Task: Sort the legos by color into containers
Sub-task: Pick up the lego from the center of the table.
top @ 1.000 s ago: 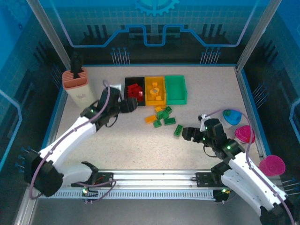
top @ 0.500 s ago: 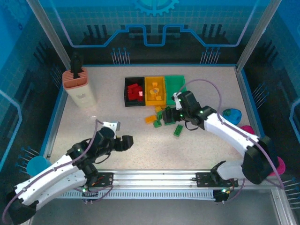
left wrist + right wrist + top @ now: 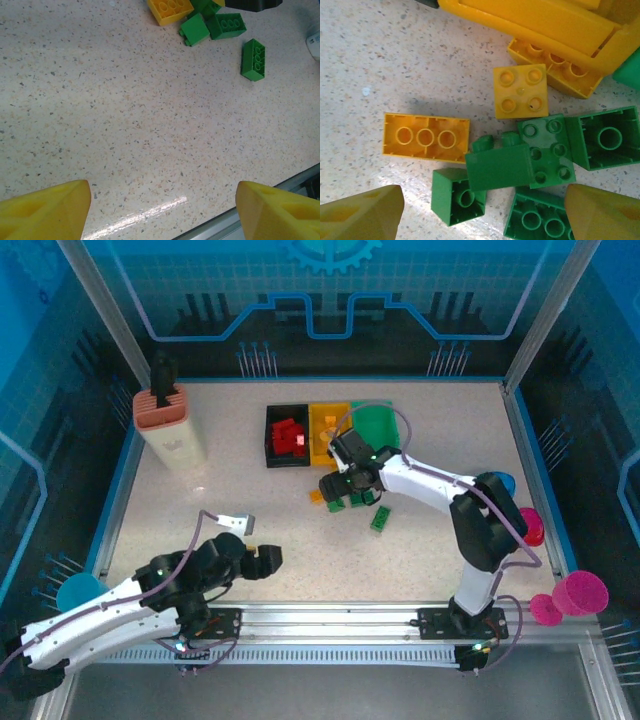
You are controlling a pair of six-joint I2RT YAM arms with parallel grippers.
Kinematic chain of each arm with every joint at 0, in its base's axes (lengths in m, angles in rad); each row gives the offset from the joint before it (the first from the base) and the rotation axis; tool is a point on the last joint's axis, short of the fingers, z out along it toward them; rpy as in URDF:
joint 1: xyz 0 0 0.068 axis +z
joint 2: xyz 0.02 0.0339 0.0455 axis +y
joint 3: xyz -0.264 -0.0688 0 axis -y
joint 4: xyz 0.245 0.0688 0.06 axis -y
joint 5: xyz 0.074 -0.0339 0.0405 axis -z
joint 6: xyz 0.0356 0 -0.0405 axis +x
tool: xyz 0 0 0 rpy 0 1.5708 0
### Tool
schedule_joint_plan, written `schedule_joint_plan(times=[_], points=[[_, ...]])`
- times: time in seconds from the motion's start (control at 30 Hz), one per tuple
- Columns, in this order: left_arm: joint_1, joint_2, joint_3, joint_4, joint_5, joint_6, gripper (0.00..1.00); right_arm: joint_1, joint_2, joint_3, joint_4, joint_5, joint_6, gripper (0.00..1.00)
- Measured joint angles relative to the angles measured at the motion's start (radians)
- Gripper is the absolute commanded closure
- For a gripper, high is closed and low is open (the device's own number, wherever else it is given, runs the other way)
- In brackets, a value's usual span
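Top external view places three containers side by side at the far centre of the table (image 3: 240, 500): a black bin (image 3: 272, 452) holding red bricks (image 3: 288, 434), a yellow-orange bin (image 3: 322, 428) and a green bin (image 3: 380, 430). The right arm reaches in from the right side, and the right gripper (image 3: 336, 484) sits low over a cluster of loose bricks just in front of the yellow-orange bin. Right wrist view shows its jaws spread wide, one yellow fingertip at each lower corner, clamping nothing. Ahead of them lie a long orange brick (image 3: 426, 137) with its hollow side up, a square orange brick (image 3: 521, 91) with studs up, and a further orange brick (image 3: 555, 75) against the bin wall. Several green bricks (image 3: 547, 150) crowd together beside these, some studs up, some inverted, one on its side. A long green brick (image 3: 381, 518) lies apart from the cluster, toward the near right. The left gripper (image 3: 266, 560) hovers near the front edge of the table, well apart from the bricks. Left wrist view shows its jaws wide open with bare table surface between the fingertips (image 3: 45, 210); the loose bricks appear at the top of that view. A salmon-and-cream holder (image 3: 165, 425) stands at the far left, and cups (image 3: 580, 592) sit along the right side.
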Motion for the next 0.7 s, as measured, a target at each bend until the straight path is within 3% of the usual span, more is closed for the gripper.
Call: schedule_joint_plan(times=[0.2,0.4,0.7], points=[[-0.004,0.000,-0.001,0.000,-0.015,-0.011,0.23,0.000,0.067,0.043,-0.009,0.029,-0.005,0.20],[-0.008,0.000,-0.003,0.000,-0.019,-0.014,0.23,0.000,0.114,0.068,-0.014,0.050,-0.019,0.30],[-0.010,0.000,-0.014,-0.002,-0.025,-0.014,0.23,0.008,0.120,0.076,-0.015,0.086,-0.027,0.61]])
